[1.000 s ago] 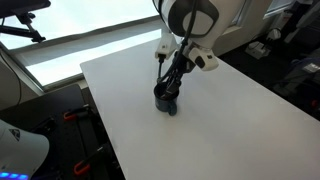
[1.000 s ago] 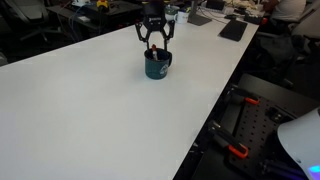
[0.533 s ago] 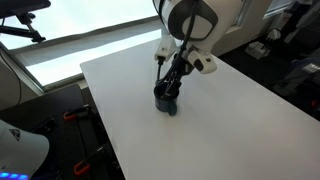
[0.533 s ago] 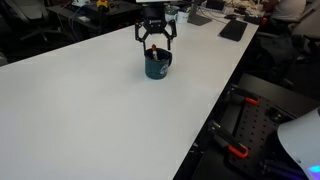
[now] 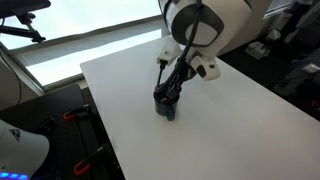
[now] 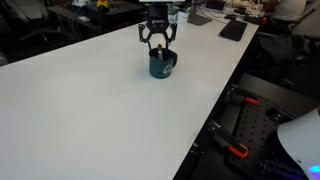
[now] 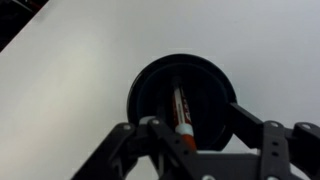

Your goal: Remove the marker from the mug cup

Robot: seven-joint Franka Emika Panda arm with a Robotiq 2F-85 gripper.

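The dark mug cup (image 7: 205, 80) stands on the white table and shows in both exterior views (image 5: 166, 104) (image 6: 162, 66). The marker (image 7: 181, 112), light-coloured with a reddish-orange end, leans inside the mug, and its tip pokes up in an exterior view (image 6: 156, 50). My gripper (image 7: 192, 120) hangs straight over the mug, open, with one finger on each side of the marker at about rim height. It also shows in both exterior views (image 5: 174, 86) (image 6: 158, 42). The left finger is close to the marker's orange end; I cannot tell whether they touch.
The white table (image 5: 230, 120) (image 6: 80, 110) is broad around the mug. Its edges run near dark equipment with red parts (image 6: 240, 125) and a window ledge (image 5: 60, 50). Clutter lies at the table's far end (image 6: 232, 30).
The gripper has shifted slightly sideways over the mug. The mug stands a little to the right of where it was in an exterior view. The jaws stay open.
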